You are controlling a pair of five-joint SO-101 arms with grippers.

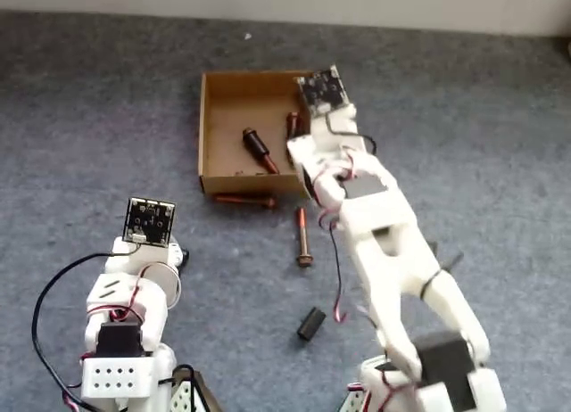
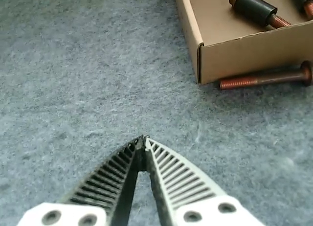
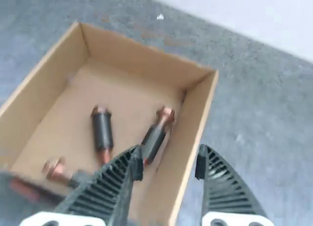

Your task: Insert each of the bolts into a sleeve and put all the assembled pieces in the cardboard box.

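Three sleeved bolts point(image 3: 101, 130) are seen inside the cardboard box point(image 1: 232, 109), with two bare bolts point(image 1: 245, 200) left outside it. The right gripper point(image 3: 169, 160) is spread, empty, over its wall; the left gripper point(image 2: 143, 140) is pressed together nearby.

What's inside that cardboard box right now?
The cardboard box holds one sleeved bolt and another sleeved bolt. What looks like a third bolt head peeks out; the right gripper covers the rest.
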